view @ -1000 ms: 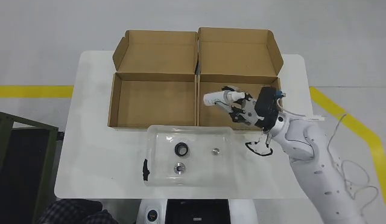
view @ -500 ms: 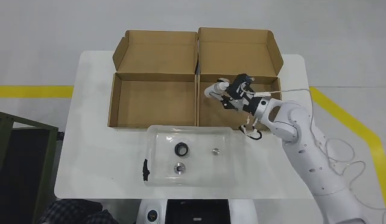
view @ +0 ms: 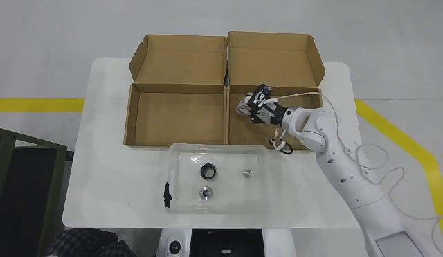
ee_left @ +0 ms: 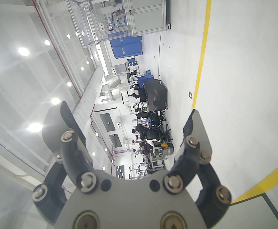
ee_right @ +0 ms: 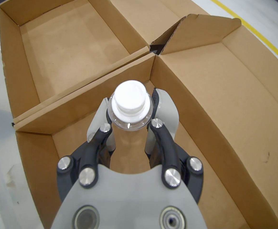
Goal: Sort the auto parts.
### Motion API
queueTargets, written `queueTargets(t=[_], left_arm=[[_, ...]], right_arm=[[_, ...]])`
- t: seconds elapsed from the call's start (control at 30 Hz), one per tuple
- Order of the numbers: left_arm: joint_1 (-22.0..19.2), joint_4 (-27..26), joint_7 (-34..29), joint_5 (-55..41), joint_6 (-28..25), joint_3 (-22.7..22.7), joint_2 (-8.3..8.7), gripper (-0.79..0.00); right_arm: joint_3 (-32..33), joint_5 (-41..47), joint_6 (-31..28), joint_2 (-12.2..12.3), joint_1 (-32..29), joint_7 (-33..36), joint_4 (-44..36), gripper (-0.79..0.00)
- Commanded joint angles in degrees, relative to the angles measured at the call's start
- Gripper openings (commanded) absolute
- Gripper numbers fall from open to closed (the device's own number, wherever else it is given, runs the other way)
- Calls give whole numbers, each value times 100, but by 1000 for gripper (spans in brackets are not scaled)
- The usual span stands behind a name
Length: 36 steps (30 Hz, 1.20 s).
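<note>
A white table [view: 104, 160] spreads beneath the right gripper [view: 249, 107]. On the grey floor [view: 208, 7] beyond, a yellow line [view: 41, 104] runs far out to the gripper's left and right, and a dark green frame [view: 24, 181] stands far to its left.

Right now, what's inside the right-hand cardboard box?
The right tool, shut on a white-capped clear part, is inside the right box. Bare cardboard shows around it; the floor directly beneath the part is covered.
</note>
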Motion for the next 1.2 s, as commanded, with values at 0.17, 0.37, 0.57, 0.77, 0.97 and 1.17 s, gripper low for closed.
queueTargets(t=[0.17,0.37,0.57,0.77,0.97,1.17], left_arm=[[0,0,0,0,0,0,0,0],[0,0,0,0,0,0,0,0],[0,0,0,0,0,0,0,0],[0,0,0,0,0,0,0,0],[0,0,0,0,0,0,0,0],[0,0,0,0,0,0,0,0]], right_arm=[[-127,-77,55,-41,74,48,107,-68],[-46,67,127,-42,21,43,-61,0],[450,108,54,98,-401,257,-916,0],[1096,86,-160,286,-1117,777,-2180,0],[1490,212,-783,433,-1801,1148,-3195,0],[1600,235,-1202,534,-2329,1532,-3957,0]])
